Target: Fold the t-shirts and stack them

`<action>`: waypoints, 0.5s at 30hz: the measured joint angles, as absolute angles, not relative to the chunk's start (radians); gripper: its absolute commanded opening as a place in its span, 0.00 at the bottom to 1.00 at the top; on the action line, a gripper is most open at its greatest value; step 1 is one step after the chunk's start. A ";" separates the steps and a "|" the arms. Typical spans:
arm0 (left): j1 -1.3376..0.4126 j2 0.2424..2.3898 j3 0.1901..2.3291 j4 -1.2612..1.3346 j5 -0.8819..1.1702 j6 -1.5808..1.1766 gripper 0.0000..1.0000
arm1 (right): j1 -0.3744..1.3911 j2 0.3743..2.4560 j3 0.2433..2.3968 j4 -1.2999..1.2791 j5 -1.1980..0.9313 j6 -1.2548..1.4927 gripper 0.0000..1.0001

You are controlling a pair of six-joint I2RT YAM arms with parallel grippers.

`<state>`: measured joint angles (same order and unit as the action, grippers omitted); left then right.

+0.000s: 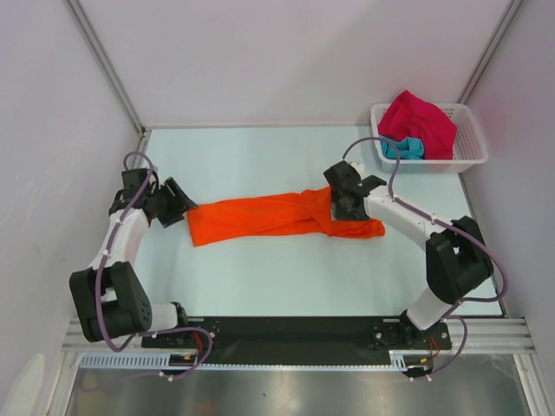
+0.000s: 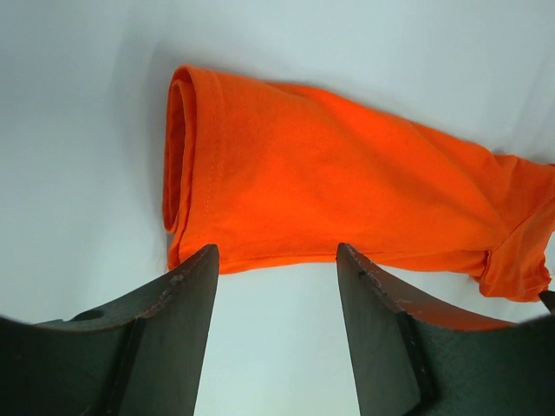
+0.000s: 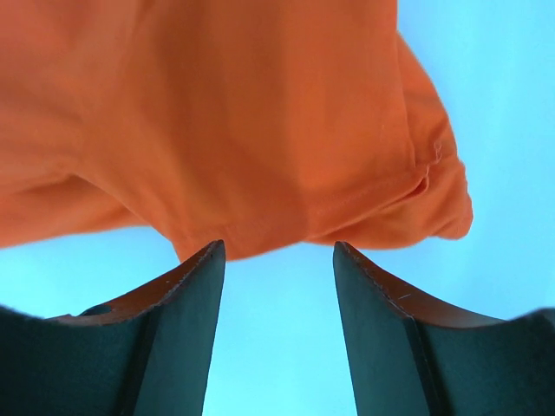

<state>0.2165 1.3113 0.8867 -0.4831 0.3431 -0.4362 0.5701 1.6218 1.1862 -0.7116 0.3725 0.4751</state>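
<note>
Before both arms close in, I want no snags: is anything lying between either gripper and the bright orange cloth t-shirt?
Nothing visible does. The left gripper and right gripper, both open, sit at opposite ends of the bright orange cloth t-shirt; the white plastic lattice basket stands well aside.

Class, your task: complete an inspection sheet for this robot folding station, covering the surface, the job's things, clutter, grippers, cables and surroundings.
Surface: pale table, flat, no stains seen.
Job's things: orange t-shirt stretched in a long band mid-table; crimson-pink t-shirt and teal t-shirt bundled in the white basket, far right corner.
Clutter: nothing seen.
Grippers: left gripper open at the orange shirt's left end, fingers empty; right gripper open at its right end, fingers empty.
Cables: left purple cable and right purple cable loop along the arms.
Surroundings: white walls on three sides; metal rail at the near edge.
</note>
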 measured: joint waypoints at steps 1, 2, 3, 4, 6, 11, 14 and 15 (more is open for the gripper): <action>0.217 1.327 0.903 -0.490 0.342 -0.437 0.63 | 0.559 1.628 1.203 -0.711 0.366 0.475 0.59; 0.218 1.344 0.922 -0.493 0.339 -0.438 0.64 | 0.551 1.630 1.216 -0.707 0.360 0.474 0.60; 0.218 1.369 0.950 -0.495 0.337 -0.444 0.64 | 0.545 1.631 1.227 -0.705 0.356 0.474 0.60; 0.220 1.394 0.977 -0.493 0.335 -0.448 0.64 | 0.538 1.631 1.238 -0.706 0.352 0.474 0.60; 0.224 1.444 1.023 -0.483 0.334 -0.467 0.64 | 0.534 1.631 1.254 -0.704 0.347 0.474 0.61; 0.232 1.591 1.076 -0.474 0.302 -0.509 0.64 | 0.535 1.622 1.256 -0.707 0.330 0.470 0.62; 0.237 1.666 1.076 -0.490 0.263 -0.531 0.64 | 0.535 1.594 1.248 -0.709 0.324 0.470 0.63; 0.239 1.689 1.076 -0.497 0.254 -0.538 0.64 | 0.534 1.578 1.239 -0.707 0.323 0.470 0.63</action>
<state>0.2390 1.6890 1.0756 -0.4973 0.2539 -0.5385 0.5343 1.5780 1.2392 -0.7074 0.3233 0.4698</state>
